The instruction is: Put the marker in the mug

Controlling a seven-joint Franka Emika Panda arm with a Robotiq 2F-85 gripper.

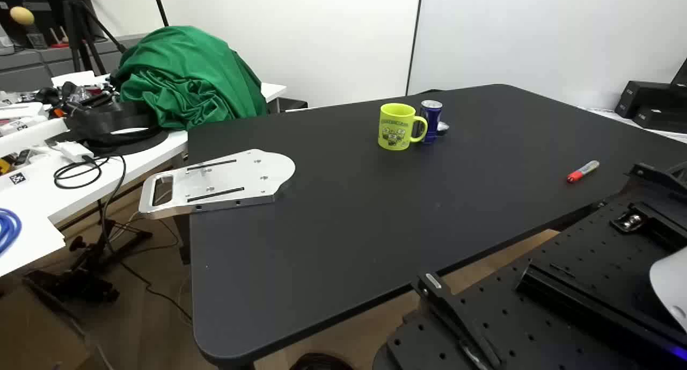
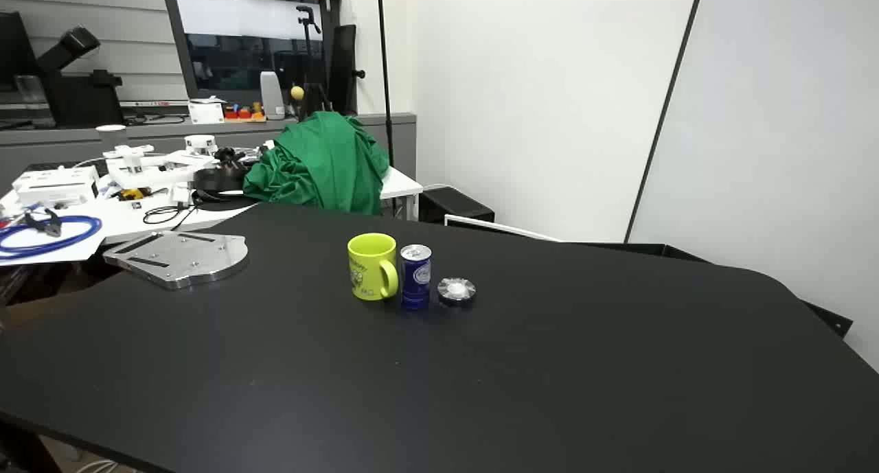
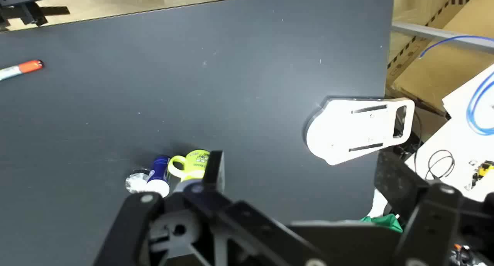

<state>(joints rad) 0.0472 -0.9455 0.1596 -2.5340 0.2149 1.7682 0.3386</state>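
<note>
Marker well apart from gripper, seemingly lower.

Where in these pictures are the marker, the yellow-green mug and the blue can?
Marker (image 1: 583, 171): in an exterior view, on the middle of its length.
Yellow-green mug (image 2: 369, 270): in an exterior view, on its outer wall.
Blue can (image 2: 415, 279): in an exterior view, on the middle of its side.
</note>
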